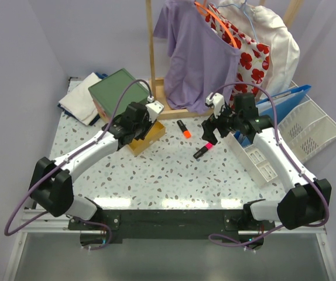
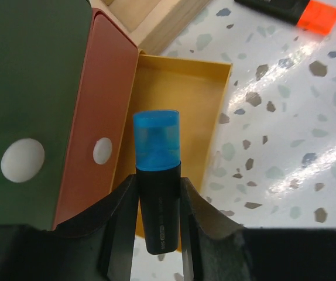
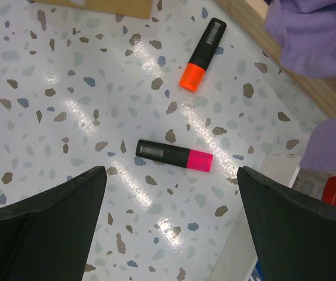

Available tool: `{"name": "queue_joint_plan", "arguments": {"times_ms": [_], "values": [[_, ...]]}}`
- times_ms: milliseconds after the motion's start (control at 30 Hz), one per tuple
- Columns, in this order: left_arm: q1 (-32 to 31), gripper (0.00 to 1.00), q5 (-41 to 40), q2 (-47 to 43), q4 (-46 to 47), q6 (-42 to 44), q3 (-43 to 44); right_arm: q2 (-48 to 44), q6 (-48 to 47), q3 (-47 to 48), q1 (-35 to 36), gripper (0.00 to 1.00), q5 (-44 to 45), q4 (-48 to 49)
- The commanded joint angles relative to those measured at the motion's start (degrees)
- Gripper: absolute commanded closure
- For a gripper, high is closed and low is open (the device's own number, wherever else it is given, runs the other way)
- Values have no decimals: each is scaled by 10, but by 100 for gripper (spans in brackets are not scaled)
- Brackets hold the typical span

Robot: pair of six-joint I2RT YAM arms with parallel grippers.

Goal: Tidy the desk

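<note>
The white speckled desk (image 1: 156, 175) holds a small open yellow drawer (image 1: 147, 139). My left gripper (image 1: 136, 133) is shut on a black highlighter with a blue cap (image 2: 156, 175), held cap-forward just above the yellow drawer (image 2: 180, 99). An orange-capped highlighter (image 1: 184, 129) lies right of the drawer. A pink-capped highlighter (image 1: 202, 151) lies nearer the front. My right gripper (image 1: 210, 136) is open and empty, hovering over the pink highlighter (image 3: 174, 155), with the orange one (image 3: 203, 54) beyond it.
A green and reddish chest of drawers and white cloth (image 1: 80, 102) lie at back left. A wooden rack with a purple shirt (image 1: 197, 52) stands behind. A white compartment tray (image 1: 256, 158), blue folder (image 1: 285, 96) and slotted file tray (image 1: 311, 126) are on the right.
</note>
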Motion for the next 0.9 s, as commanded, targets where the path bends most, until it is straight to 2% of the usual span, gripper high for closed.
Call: {"name": "queue_joint_plan", "arguments": {"times_ms": [0, 33, 100, 133, 200, 233, 300, 333, 367, 567, 667, 767, 800, 867], "values": [[8, 88, -13, 33, 3, 99, 42, -4, -5, -1, -3, 1, -16, 14], [8, 81, -24, 43, 1, 93, 48, -3, -7, -1, -3, 1, -17, 14], [9, 75, -34, 50, 0, 86, 55, 2, -11, -1, -3, 1, -22, 11], [9, 65, -45, 50, 1, 77, 57, 2, -18, -1, -3, 1, -24, 7], [9, 57, -47, 47, 4, 71, 58, 3, -30, -1, -4, 1, -44, 0], [10, 48, -48, 40, 4, 68, 57, 4, -51, -2, -3, 1, -55, -11], [10, 43, -46, 30, 4, 63, 57, 5, -76, -6, -4, 1, -92, -24], [9, 33, -42, 16, 7, 59, 53, 6, -98, -7, -4, 1, -102, -34], [9, 29, -38, 8, 11, 57, 48, 5, -108, -9, -4, 1, -111, -37], [9, 27, -17, -74, 14, 35, 24, 3, -224, -27, -3, 1, -191, -89], [9, 20, -15, -159, 28, 24, -25, -4, -326, -45, -3, 1, -221, -123], [10, 6, -15, -276, 65, 4, -111, -5, -469, -59, 6, 1, -213, -173], [10, 0, -15, -341, 90, -4, -163, 1, -545, -60, 9, 1, -205, -190], [10, 0, -11, -406, 110, -22, -212, 10, -598, -56, 13, 1, -164, -217]]}}
